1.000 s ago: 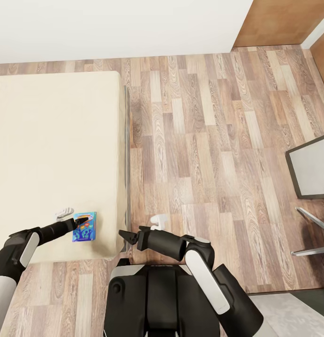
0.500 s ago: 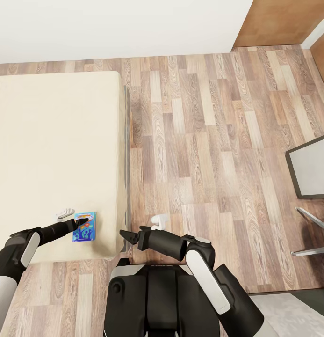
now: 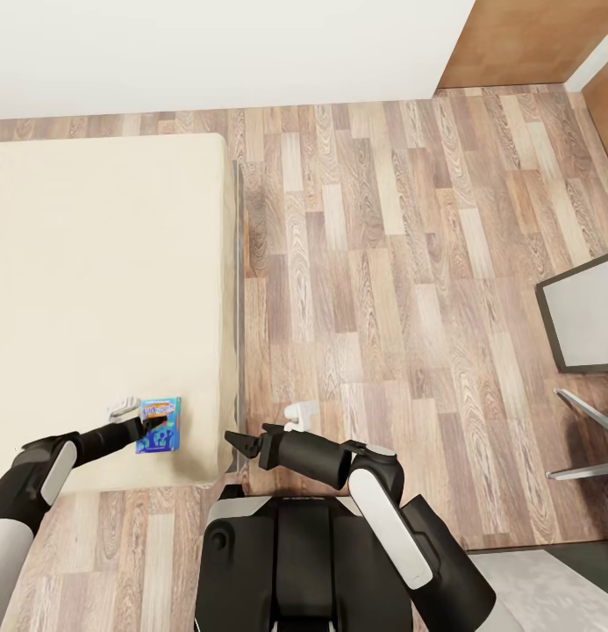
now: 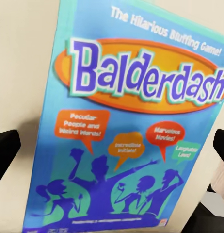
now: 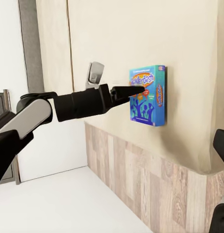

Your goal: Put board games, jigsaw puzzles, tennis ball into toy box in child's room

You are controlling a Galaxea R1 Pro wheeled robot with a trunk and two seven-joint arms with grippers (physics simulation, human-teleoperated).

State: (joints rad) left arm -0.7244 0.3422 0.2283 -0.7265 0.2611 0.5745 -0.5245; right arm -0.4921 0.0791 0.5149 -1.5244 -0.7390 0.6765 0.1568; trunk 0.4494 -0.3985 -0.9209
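Observation:
A blue Balderdash board game point(image 3: 160, 426) lies flat near the front right corner of the cream bed point(image 3: 93, 263). My left gripper point(image 3: 152, 425) hovers over the box's left part, open. In the left wrist view the box lid point(image 4: 136, 121) is very close, with one dark fingertip point(image 4: 5, 150) at each side of it, not touching. The right wrist view has the box point(image 5: 150, 94) on the mattress with the left arm's fingers point(image 5: 126, 91) reaching over it. My right gripper point(image 3: 234, 449) is open and empty, held in front of my trunk beside the bed's corner.
Wood-plank floor point(image 3: 382, 263) stretches to the right of the bed. A grey panel with a dark border point(image 3: 584, 320) and thin metal legs point(image 3: 584, 439) stand at the right edge. A white wall runs along the back, with a brown door point(image 3: 532, 39) at the far right.
My left gripper has drawn back a little toward me and now sits over the box's left part. The box and my right arm have not moved.

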